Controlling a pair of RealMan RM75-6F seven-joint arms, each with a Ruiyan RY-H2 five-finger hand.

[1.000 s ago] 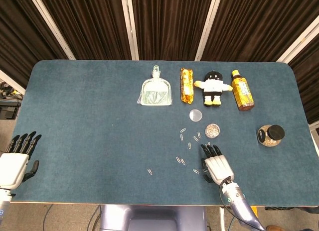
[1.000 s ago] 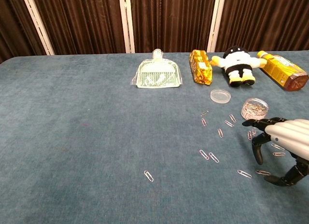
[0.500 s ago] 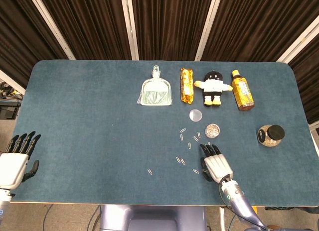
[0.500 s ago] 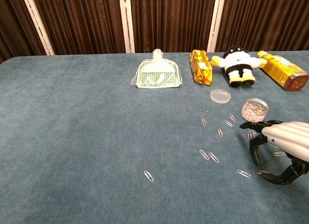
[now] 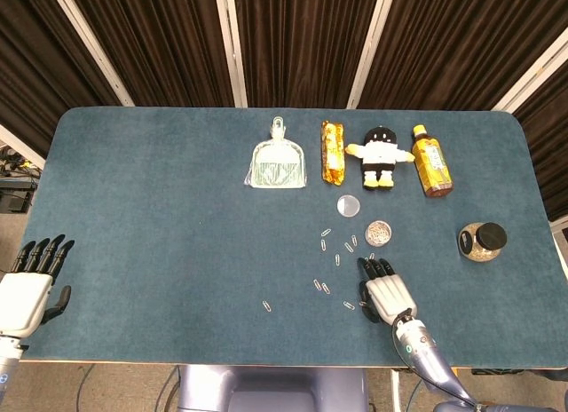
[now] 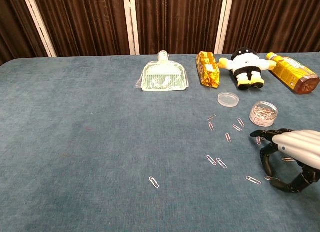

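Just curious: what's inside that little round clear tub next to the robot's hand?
The tub holds a heap of paper clips. Its lid lies apart. The tub's bottom is covered.

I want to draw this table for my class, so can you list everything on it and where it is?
dustpan: one, pale green, far middle of the table.
snack pack: one, orange-yellow, right of the dustpan.
plush toy: one, black and white, right of the snack pack.
bottle: one, amber, lying right of the plush toy.
lid: one, clear, round, lying apart before the plush toy.
round box: one, clear, open, holding paper clips.
jar: one, black-capped, right side.
paper clips: many, silvery, scattered near the round box.
table: one, blue.
left hand: black fingers spread, left edge, holding nothing.
right hand: curled over the paper clips.
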